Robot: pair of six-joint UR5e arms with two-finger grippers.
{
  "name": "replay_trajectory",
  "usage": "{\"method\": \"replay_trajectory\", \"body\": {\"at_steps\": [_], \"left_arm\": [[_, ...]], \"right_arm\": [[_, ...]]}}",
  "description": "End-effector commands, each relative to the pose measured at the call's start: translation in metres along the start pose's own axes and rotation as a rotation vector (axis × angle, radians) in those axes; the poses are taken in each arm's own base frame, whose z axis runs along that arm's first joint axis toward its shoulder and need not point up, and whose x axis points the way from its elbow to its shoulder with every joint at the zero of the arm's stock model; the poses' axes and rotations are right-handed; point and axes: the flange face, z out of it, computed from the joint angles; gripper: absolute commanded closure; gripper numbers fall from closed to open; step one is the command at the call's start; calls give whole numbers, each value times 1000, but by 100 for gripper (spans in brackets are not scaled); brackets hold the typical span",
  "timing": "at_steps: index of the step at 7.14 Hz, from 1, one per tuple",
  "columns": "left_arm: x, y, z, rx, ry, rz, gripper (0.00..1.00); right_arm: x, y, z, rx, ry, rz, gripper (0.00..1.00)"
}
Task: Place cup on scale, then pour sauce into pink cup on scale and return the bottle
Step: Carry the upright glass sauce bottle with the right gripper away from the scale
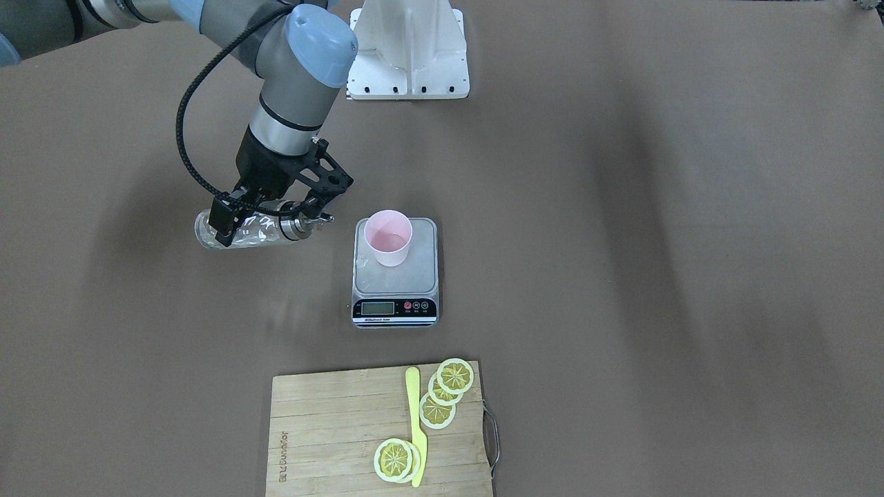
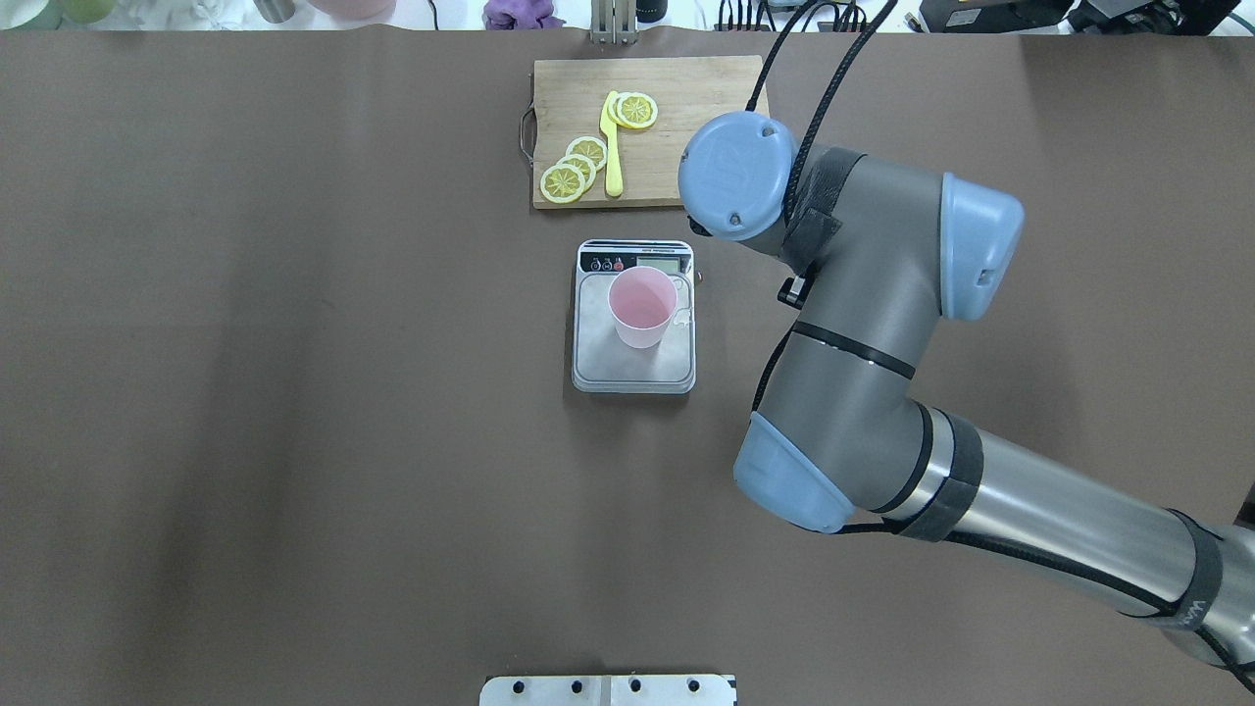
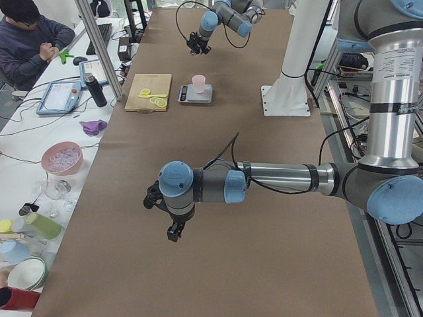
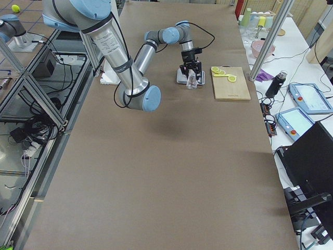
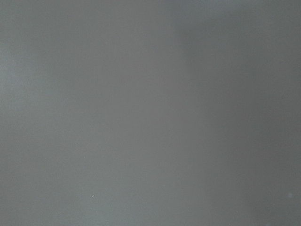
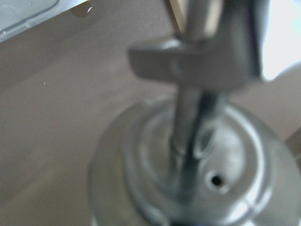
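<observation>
The pale pink cup [image 1: 388, 237] [image 2: 642, 306] stands upright on the steel scale [image 1: 396, 279] [image 2: 633, 365], toward its back edge as seen from the front. My right gripper [image 1: 261, 222] is shut on the clear glass bottle [image 1: 243, 232], which lies nearly horizontal in the air. Its metal cap [image 1: 302, 226] and spout point at the cup, a short way from the rim. Clear sauce shows inside the glass. The right wrist view is filled by the blurred cap [image 6: 188, 179]. The right arm hides the bottle overhead. My left gripper [image 3: 173, 228] hangs over bare table; I cannot tell its state.
A wooden cutting board [image 1: 331, 435] [image 2: 686, 98] with lemon slices and a yellow knife [image 1: 416, 428] lies in front of the scale. The white robot base [image 1: 407, 55] is behind it. A person [image 3: 30, 39] sits at a cluttered side table past the table's edge.
</observation>
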Motion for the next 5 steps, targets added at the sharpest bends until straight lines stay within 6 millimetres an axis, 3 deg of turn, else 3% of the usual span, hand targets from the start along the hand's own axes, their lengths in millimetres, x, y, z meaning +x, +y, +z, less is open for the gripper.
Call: {"method": "replay_trajectory", "body": {"at_steps": [1, 4, 5], "left_arm": [[-1, 1, 1, -5, 1, -18, 1], [0, 0, 0, -2, 1, -13, 1], [1, 0, -1, 0, 0, -11, 1]], "right_arm": [[51, 14, 10, 112, -106, 86, 100], [125, 57, 44, 254, -195, 91, 100], [133, 69, 52, 302, -220, 98, 100]]}}
